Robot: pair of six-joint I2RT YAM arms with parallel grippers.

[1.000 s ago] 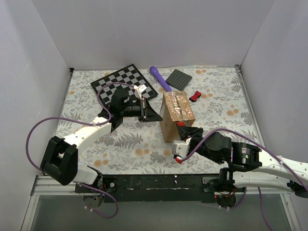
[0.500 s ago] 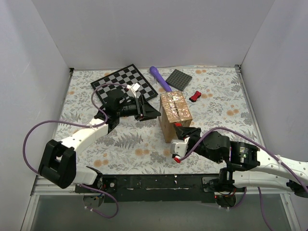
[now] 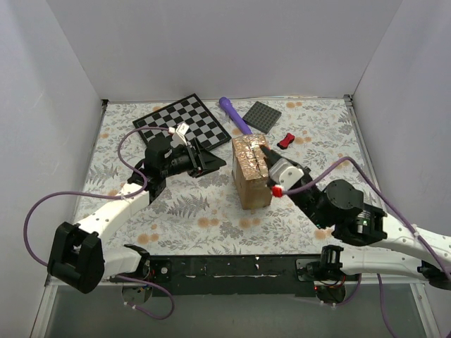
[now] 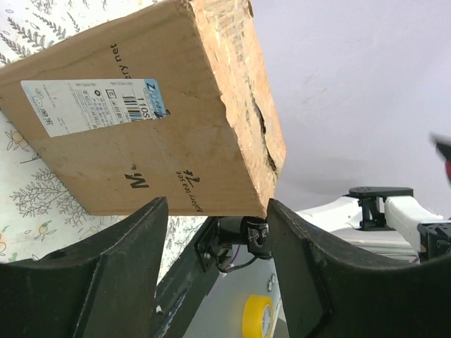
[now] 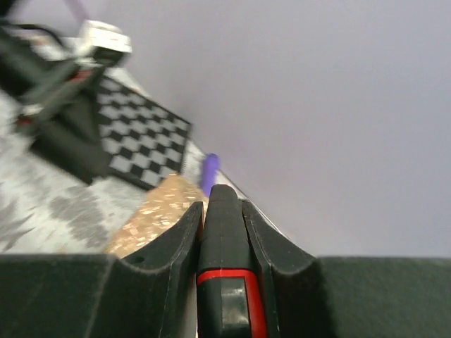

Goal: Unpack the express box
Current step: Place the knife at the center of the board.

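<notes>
The express box (image 3: pixel 251 169) is slit along its taped top, nothing out; left pincer (image 4: pixel 217 211) open beside it, right pincer (image 5: pixel 223 211) clamping a black-and-red tool (image 5: pixel 224 282).

Brown express box (image 3: pixel 248 184) (tan tape (image 3: pixel 251 155)); chequered board (image 3: pixel 190 116); floral tablecloth (image 3: pixel 211 211); red-black tool (image 5: pixel 224 282).

The top external camera looks down from above and behind the arm bases over the table (image 3: pixel 190 211). The left wrist camera faces, at close range, the labelled side of the express box (image 4: pixel 141 120) through the left gripper (image 4: pixel 216 205). The right wrist camera sights along a black-and-red tool (image 5: pixel 224 246) clamped in the right gripper (image 5: pixel 222 205) toward the chessboard (image 5: pixel 137 144); all three views share the box.
</notes>
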